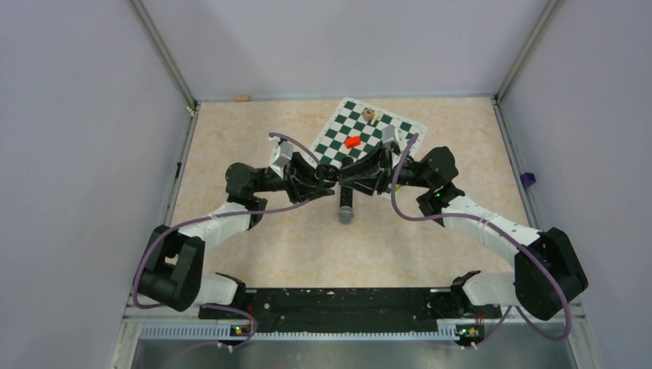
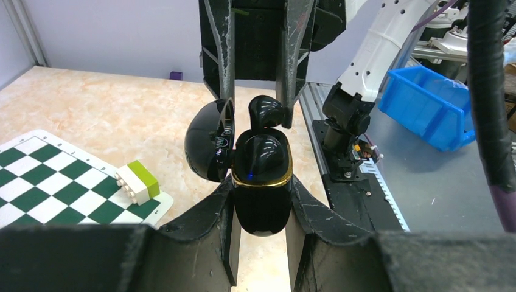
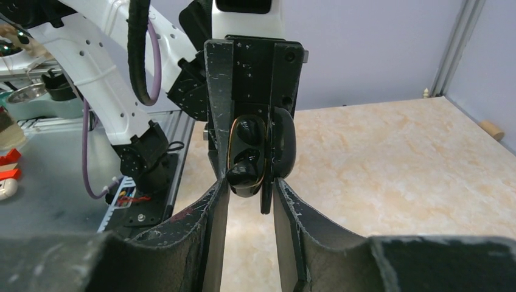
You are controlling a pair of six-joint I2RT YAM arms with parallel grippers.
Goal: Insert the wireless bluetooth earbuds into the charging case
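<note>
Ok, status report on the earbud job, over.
Left hand shut on open charging case. Right hand part open around black earbud, at the case mouth. One bud already seated. Nothing seen blocking.

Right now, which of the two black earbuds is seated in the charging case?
The lower black earbud, nested inside the gold rim of the charging case. The upper black earbud sticks out above it, between the fingers of the right gripper.

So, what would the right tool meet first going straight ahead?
The open glossy black gold-rimmed charging case clamped in the left tool, directly ahead; the small black earbud between the right tool's parted fingers would probably touch it first.
</note>
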